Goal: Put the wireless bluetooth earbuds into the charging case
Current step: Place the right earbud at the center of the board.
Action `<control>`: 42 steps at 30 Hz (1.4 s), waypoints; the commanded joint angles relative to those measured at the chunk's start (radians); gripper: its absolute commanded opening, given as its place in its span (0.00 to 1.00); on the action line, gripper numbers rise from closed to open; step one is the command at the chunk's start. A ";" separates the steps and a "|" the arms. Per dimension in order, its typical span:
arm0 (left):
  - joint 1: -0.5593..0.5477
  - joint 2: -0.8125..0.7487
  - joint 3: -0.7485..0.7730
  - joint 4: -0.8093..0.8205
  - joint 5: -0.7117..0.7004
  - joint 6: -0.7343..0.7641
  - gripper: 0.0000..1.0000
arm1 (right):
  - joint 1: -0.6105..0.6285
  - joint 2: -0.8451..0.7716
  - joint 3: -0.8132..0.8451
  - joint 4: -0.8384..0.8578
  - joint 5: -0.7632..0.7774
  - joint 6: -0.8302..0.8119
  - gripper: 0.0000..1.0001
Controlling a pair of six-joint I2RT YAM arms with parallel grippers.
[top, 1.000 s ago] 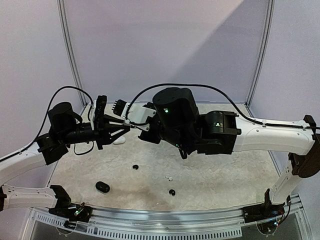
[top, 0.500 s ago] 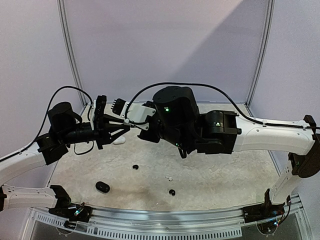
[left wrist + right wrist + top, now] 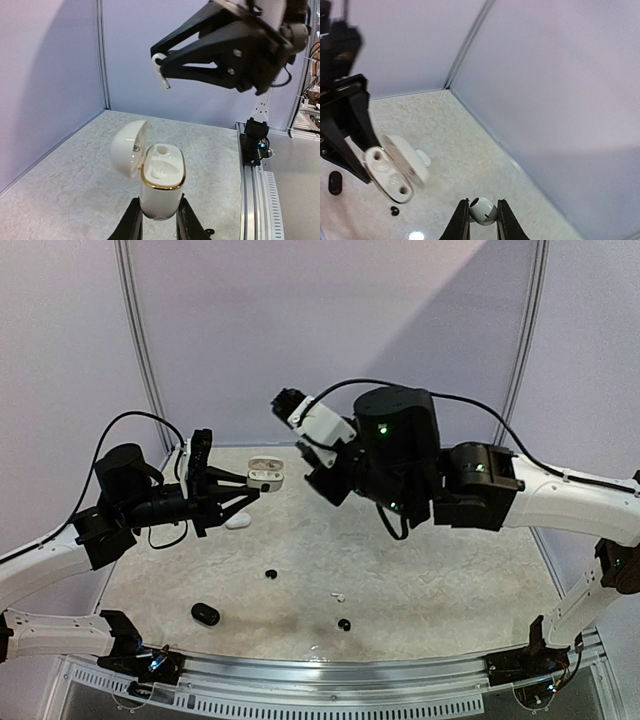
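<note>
- We see a pale, stone-patterned bench [image 3: 460,590] with a darker brownish patch near its front middle.
- Plain lilac walls [image 3: 330,320] close it in at the back and sides.
- We make out silver posts [image 3: 140,350] at the back corners.
- A slotted metal rail [image 3: 330,702] runs along the near edge.

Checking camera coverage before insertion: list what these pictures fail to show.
Top view: earbud in the right hand hidden by that arm; loose pieces on the table too small to identify.
Right wrist view: white case blurred.
Left wrist view: left hand cut off at bottom edge.
</note>
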 commanded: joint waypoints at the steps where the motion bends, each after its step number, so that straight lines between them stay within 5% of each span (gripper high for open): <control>1: -0.005 0.000 -0.004 0.022 -0.016 -0.003 0.00 | -0.140 -0.045 -0.034 -0.375 -0.050 0.454 0.06; 5: -0.006 -0.001 -0.003 0.024 -0.012 -0.004 0.00 | -0.263 -0.042 -0.183 -0.538 -0.222 0.771 0.07; 10: -0.008 0.001 0.000 0.030 -0.003 0.000 0.00 | -0.311 -0.020 -0.413 -0.516 -0.385 0.921 0.08; 27: -0.011 -0.007 0.005 0.026 0.000 0.009 0.00 | -0.322 0.277 -0.462 -0.496 -0.585 0.934 0.13; 35: -0.010 -0.001 0.008 0.027 -0.001 0.016 0.00 | -0.322 0.299 -0.413 -0.545 -0.561 0.909 0.45; 42: -0.008 0.002 0.012 0.031 -0.001 0.009 0.00 | -0.322 0.275 -0.264 -0.647 -0.443 0.854 0.58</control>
